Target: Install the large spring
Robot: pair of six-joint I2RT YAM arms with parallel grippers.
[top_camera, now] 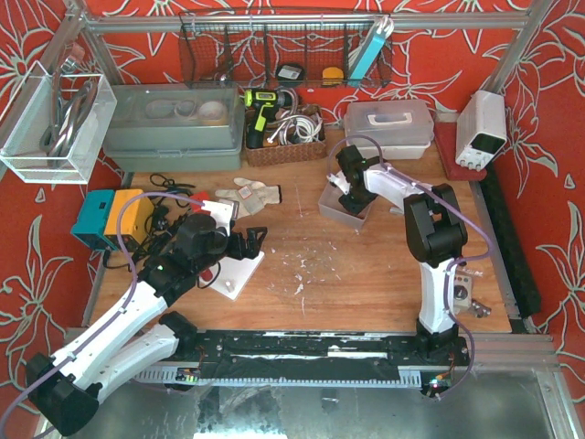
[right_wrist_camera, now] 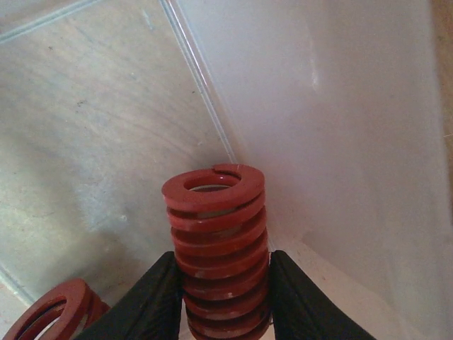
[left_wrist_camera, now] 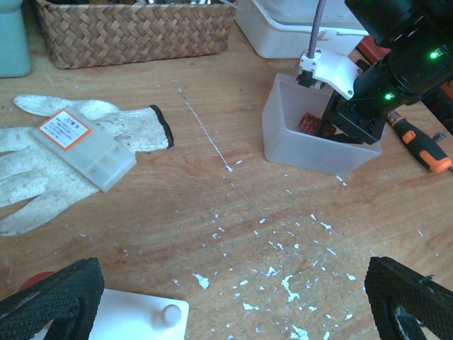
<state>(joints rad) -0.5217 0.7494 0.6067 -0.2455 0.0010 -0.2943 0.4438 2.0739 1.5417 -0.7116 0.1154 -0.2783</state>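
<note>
**Right wrist view: jaws clamped on a red spring inside the bin**

Right jaws are closed on a red coil spring (right_wrist_camera: 216, 241). Its two black fingers (right_wrist_camera: 150, 303) press the coils from either side, and the open end of the spring juts out past the fingertips. The spring stands close to the translucent bin (right_wrist_camera: 340, 142) wall, near a corner. A second red spring (right_wrist_camera: 53, 312) lies on the bin floor just beside the left finger.

In the top view the bin (top_camera: 345, 208) sits at the far middle of the wooden surface (top_camera: 366, 274). The white base plate (top_camera: 239, 273) lies well apart from it, under the left arm. Left jaws stand wide apart over that plate, holding nothing, and its upright peg (left_wrist_camera: 168, 313) shows between them.

Likely risks from here:
- Only the sides of round coils are pinched, so the spring may roll or tilt in the grip.
- The nearby wall could catch the free end on the way out and twist the spring.
- The neighbouring spring could snag a finger.
- A tilted spring would probably jam on the peg rather than slide down.
</note>
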